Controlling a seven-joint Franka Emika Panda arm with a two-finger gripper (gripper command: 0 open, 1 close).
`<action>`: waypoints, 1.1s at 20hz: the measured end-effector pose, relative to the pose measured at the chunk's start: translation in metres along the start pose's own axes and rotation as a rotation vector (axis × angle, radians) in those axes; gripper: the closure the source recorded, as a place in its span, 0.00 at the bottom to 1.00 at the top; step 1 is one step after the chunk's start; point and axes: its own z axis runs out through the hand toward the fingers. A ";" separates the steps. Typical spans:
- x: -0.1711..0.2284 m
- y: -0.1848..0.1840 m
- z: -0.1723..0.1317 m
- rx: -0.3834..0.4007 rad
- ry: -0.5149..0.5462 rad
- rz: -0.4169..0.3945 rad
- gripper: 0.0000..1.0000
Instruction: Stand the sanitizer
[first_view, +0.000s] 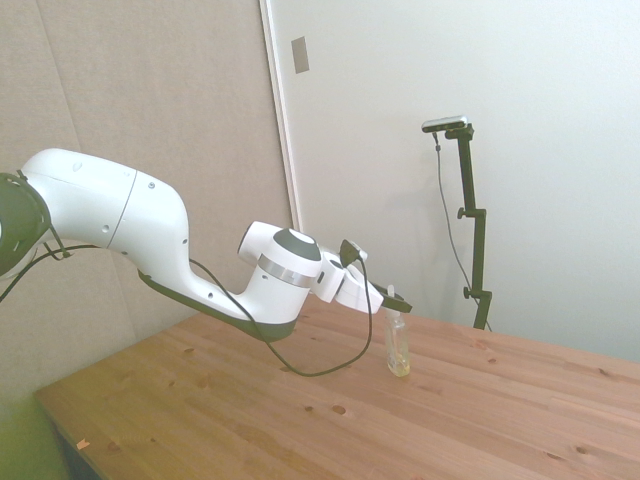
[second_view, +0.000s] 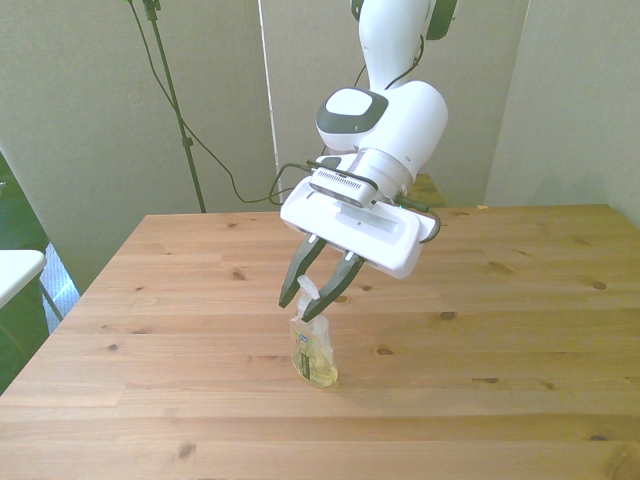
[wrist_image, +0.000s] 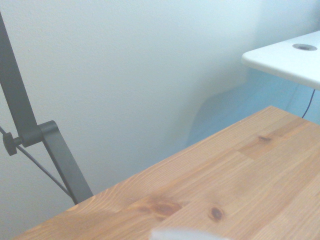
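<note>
Wooden table (first_view: 300, 420), knotty pine planks, evenly lit, seen in all views. Beige panelled wall (first_view: 150, 100) meets a plain white wall (first_view: 550, 80) at a white vertical trim strip (first_view: 278, 120). White side surface (wrist_image: 285, 57) seen off one table corner.
</note>
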 end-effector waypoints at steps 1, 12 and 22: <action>-0.001 0.001 -0.001 0.001 -0.013 0.003 0.00; -0.002 0.014 -0.049 -0.102 -0.316 -0.073 0.00; -0.013 0.029 -0.091 -0.231 -0.641 -0.348 0.00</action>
